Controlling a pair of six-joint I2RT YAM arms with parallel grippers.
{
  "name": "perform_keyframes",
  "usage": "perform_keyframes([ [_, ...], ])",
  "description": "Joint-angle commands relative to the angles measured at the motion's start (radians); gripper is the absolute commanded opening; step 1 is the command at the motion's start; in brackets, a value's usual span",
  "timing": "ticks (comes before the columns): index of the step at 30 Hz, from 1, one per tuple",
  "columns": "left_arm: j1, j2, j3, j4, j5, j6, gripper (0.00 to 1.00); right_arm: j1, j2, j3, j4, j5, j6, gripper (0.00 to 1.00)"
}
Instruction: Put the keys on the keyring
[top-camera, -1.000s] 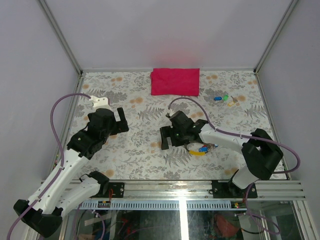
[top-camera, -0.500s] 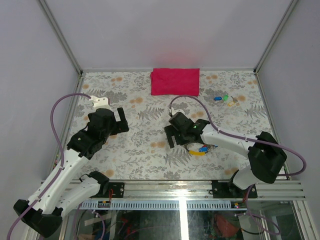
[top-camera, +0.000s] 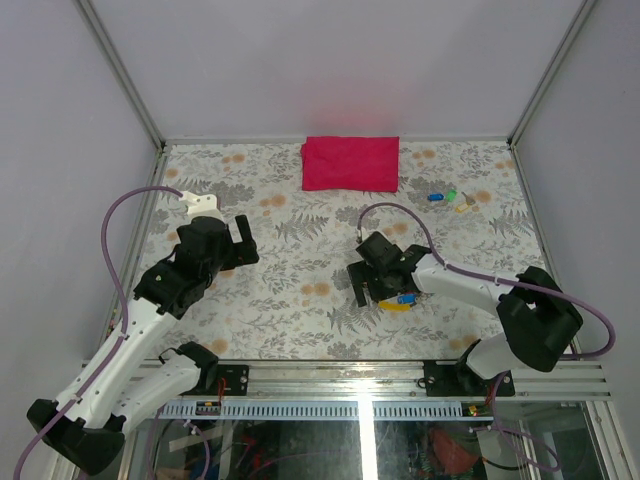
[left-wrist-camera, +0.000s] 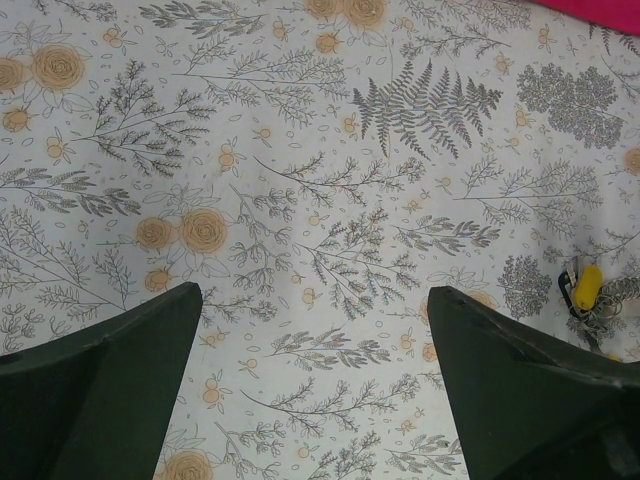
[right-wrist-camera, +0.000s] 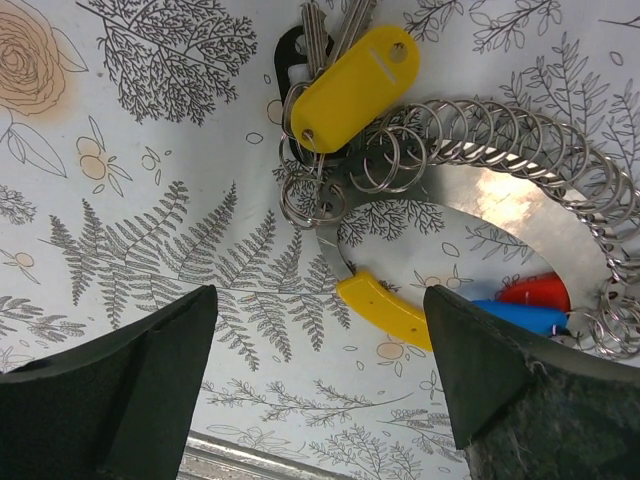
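Observation:
In the right wrist view a yellow plastic tag (right-wrist-camera: 350, 88) with silvery keys (right-wrist-camera: 318, 30) hangs on small wire keyrings (right-wrist-camera: 310, 195). These join a large metal loop (right-wrist-camera: 520, 140) strung with several small rings and closed by a yellow clasp (right-wrist-camera: 385, 310). Blue (right-wrist-camera: 520, 318) and red (right-wrist-camera: 535, 290) tags lie beside it. My right gripper (right-wrist-camera: 318, 297) is open and empty just above this bundle (top-camera: 400, 298). Loose keys with blue, green and yellow heads (top-camera: 450, 198) lie at the far right. My left gripper (top-camera: 238, 232) is open and empty over bare table; its view shows the yellow tag (left-wrist-camera: 587, 285) at the right edge.
A folded red cloth (top-camera: 350, 162) lies at the back middle of the floral table (top-camera: 290, 320). Frame posts and walls close in the sides. A metal rail (top-camera: 360, 375) runs along the near edge, close below the right gripper.
My right gripper has moved right and down, from left of the key bundle to over it. The left arm has not moved.

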Motion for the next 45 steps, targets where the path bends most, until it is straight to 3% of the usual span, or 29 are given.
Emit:
perform_keyframes([
  [1,-0.007,-0.012,-0.011,0.057,-0.002,0.008,1.00,-0.035,-0.009,-0.015,0.070,-0.100,-0.027,0.91],
  [7,-0.006,-0.011,-0.011,0.057,0.001,0.009,1.00,-0.037,0.036,-0.007,0.049,-0.131,-0.024,0.90],
  [16,-0.007,-0.010,-0.011,0.056,0.003,0.008,1.00,-0.036,0.075,-0.008,-0.037,-0.004,-0.023,0.86],
  [26,-0.006,-0.003,-0.011,0.057,0.004,0.009,1.00,0.005,0.132,0.012,-0.083,0.035,0.000,0.58],
  [36,-0.007,-0.006,-0.011,0.057,0.004,0.009,1.00,0.053,0.181,0.025,0.002,-0.021,0.184,0.26],
  [45,-0.006,-0.003,-0.012,0.057,0.007,0.009,1.00,0.074,0.263,0.099,0.243,-0.167,0.372,0.18],
])
